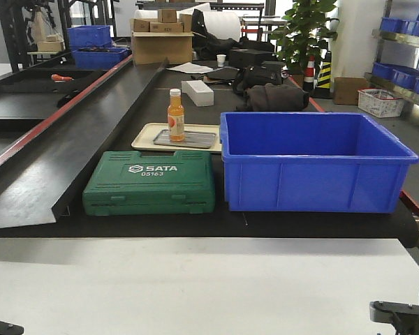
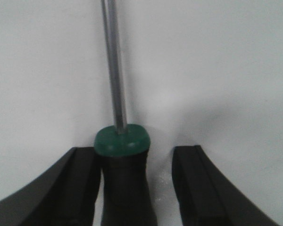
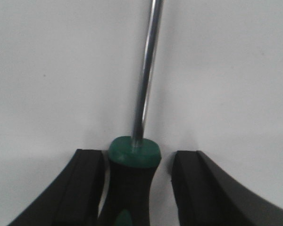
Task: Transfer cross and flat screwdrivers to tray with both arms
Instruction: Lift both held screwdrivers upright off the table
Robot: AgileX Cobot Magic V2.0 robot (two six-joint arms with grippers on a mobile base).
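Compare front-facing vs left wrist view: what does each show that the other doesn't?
Front-facing only: green SATA case, blue bin, and an orange bottle and grey metal tray on a beige tray. Left wrist only: a screwdriver, its green-capped black handle between the left gripper's open fingers, touching one, clear of the other. Shared: probably just the white tabletop.

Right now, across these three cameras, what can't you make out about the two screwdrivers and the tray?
1. Left wrist view: the tip of the left-arm screwdriver is cut off by the top edge, so cross or flat is unknown.
2. Right wrist view: the right-arm screwdriver loses its tip the same way.
3. Front view: neither screwdriver shows.
4. Front view: the orange bottle covers part of the tray; the blue bin hides its floor behind its front wall.
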